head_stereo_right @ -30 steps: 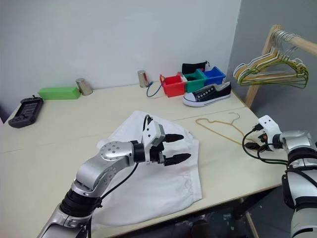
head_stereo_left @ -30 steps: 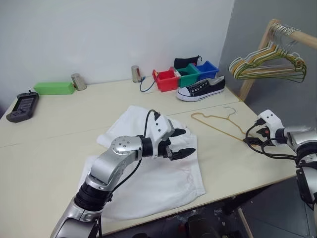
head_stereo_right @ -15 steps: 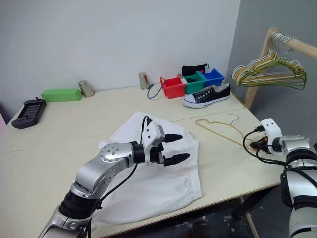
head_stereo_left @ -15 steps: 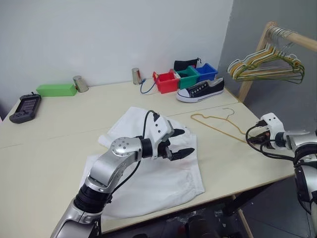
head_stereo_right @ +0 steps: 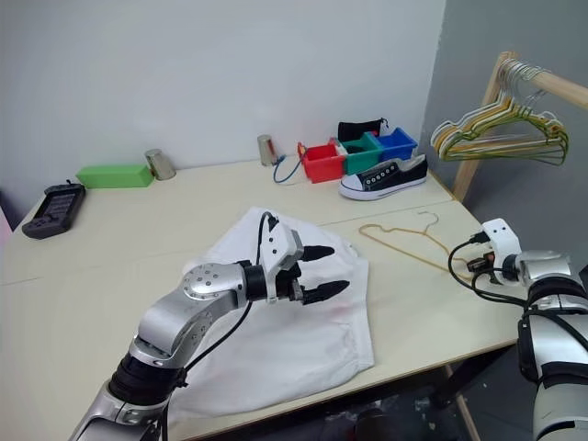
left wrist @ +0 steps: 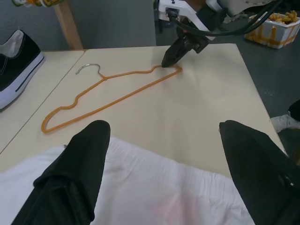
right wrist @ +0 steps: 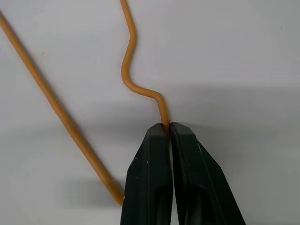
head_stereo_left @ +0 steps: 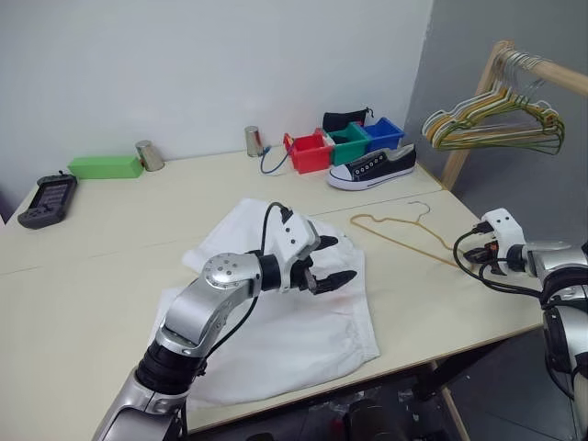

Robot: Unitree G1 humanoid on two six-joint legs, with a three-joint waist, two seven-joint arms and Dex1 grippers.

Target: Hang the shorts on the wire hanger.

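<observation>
White thin-fabric shorts [head_stereo_left: 276,322] lie spread and rumpled on the pale wooden tabletop [head_stereo_left: 92,276], near its front edge. A faint pink patch shows on the cloth just under the left pincer [head_stereo_left: 331,260], which hovers over the shorts with its two black fingers [left wrist: 79,173] spread wide and nothing between them.

To the right of the shorts, apart from them, the thin yellowish-gold wire hanger [head_stereo_left: 400,230] lies flat on the tabletop, its pale hook [left wrist: 89,68] pointing toward the far side. The right pincer [right wrist: 169,129] sits at the hanger's right-hand corner, close to the tabletop's right edge, its fingers pressed together on the wire just past a bend in it.

Farther back stand a black-and-white sneaker [head_stereo_left: 372,166], red, green and blue bins [head_stereo_left: 342,143], two metal cups [head_stereo_left: 147,154], a green box [head_stereo_left: 105,166] and a dark handheld device [head_stereo_left: 46,200]. A bunch of coloured hangers [head_stereo_left: 496,124] hangs from a wooden rail [head_stereo_left: 542,66] at the right.
</observation>
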